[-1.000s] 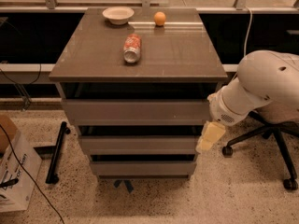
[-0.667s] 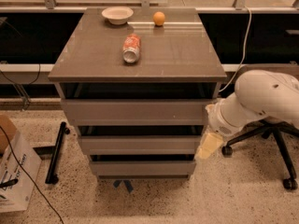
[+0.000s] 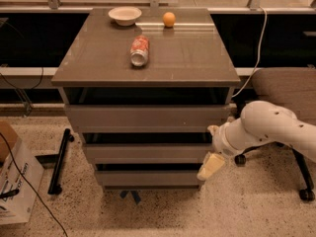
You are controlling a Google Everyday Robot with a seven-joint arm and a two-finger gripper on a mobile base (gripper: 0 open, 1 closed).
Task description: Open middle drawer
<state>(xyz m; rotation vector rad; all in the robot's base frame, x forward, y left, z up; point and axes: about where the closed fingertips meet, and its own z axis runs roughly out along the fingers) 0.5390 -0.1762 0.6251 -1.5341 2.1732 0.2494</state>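
Claw [image 3: 208, 151] spread wide at right end of shut middle drawer [image 3: 148, 153], counter [image 3: 187, 58] above carrying can [image 3: 139, 51], bowl [image 3: 125, 15], orange [image 3: 169, 19]

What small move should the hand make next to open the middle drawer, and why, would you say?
Probably ease the hand slightly down and left toward the dark gap above the middle drawer. The hand sits by that drawer's right end, the front has no handle, and the drawer looks shut.
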